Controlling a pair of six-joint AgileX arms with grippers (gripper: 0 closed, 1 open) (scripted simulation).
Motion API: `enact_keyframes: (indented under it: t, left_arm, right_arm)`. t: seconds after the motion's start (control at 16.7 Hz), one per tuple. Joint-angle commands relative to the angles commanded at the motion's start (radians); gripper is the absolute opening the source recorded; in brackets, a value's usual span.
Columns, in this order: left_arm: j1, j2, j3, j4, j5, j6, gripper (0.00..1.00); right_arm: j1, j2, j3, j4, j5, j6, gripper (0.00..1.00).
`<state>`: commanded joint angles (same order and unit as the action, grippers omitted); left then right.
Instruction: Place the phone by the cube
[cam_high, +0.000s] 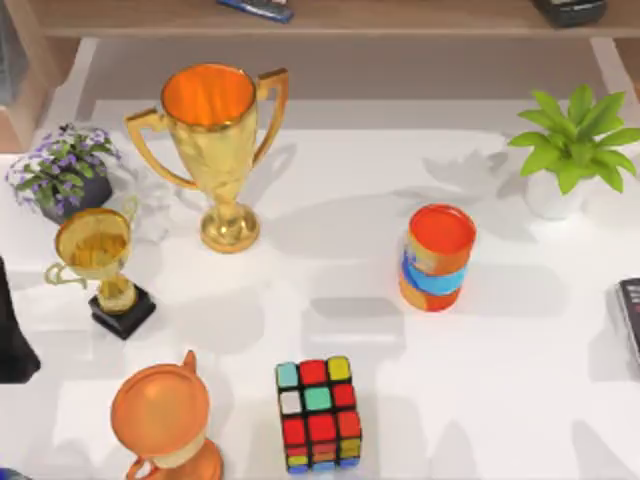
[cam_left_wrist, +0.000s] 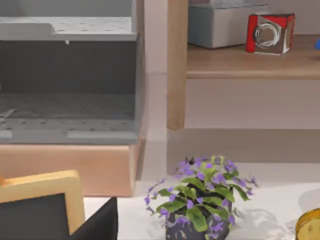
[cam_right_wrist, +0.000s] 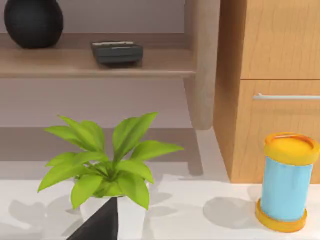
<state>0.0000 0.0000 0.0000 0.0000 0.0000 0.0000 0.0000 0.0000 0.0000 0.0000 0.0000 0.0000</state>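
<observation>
Rubik's cube (cam_high: 318, 412) sits at the desk's (cam_high: 520, 400) front edge, about midway along it, upright, with a mixed red, green, yellow, cyan and white face up. Nothing touches it.

Orange trophy (cam_high: 165, 420) stands beside the cube, toward the front-left corner, with a clear gap between them.

Small gold trophy on a black base (cam_high: 100, 265) is near the left edge. Large gold trophy (cam_high: 215, 150) stands behind it, further in toward the back edge.

Purple-flowered pot plant (cam_high: 62, 172) is at the back-left corner. Green leafy plant in a white pot (cam_high: 572, 150) is at the back-right corner.

Orange-and-blue cylinder (cam_high: 437, 258) stands upright right of centre, well apart from the cube.

Phone (cam_high: 630, 318): a dark flat slab with a thin light frame lies at the right edge, cut off by the top view. Its screen cannot be read, so the identification is tentative. It is well apart from the cube, with bare desk between.

Left arm (cam_high: 12, 335) shows as a dark shape at the left edge. Left pincer (cam_left_wrist: 102, 225) is low over the desk, facing the purple plant and the shelving behind it, with a yellow-framed dark panel (cam_left_wrist: 35, 207) beside it. Whether it is apart or together cannot be told.

Right pincer (cam_right_wrist: 100, 222) is low over the desk, facing the green plant. A yellow-and-light-blue cylinder (cam_right_wrist: 286, 182) stands off to one side by a wooden cabinet (cam_right_wrist: 270, 90). Apart or together: cannot tell. Neither pincer is seen holding anything.

Shelf (cam_high: 400, 18) behind the desk carries a dark-blue flat device (cam_high: 258, 8) and a black chunky device (cam_high: 570, 10).
</observation>
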Motion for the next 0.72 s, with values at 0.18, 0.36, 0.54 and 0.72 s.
enact_keyframes:
  t: [0.18,0.36,0.54,0.72]
  left_arm:
    - [0.0,0.0,0.0,0.0,0.0,0.0,1.0]
    - [0.0,0.0,0.0,0.0,0.0,0.0,1.0]
    - [0.0,0.0,0.0,0.0,0.0,0.0,1.0]
    - [0.0,0.0,0.0,0.0,0.0,0.0,1.0]
  right_arm:
    - [-0.003,0.01,0.01,-0.006,0.0,-0.007,1.0]
    - [-0.03,0.104,0.096,-0.059,0.001,-0.068,1.0]
    - [-0.078,0.295,0.246,-0.158,0.001,-0.174,1.0]
    - [-0.139,0.572,0.431,-0.29,0.0,-0.306,1.0]
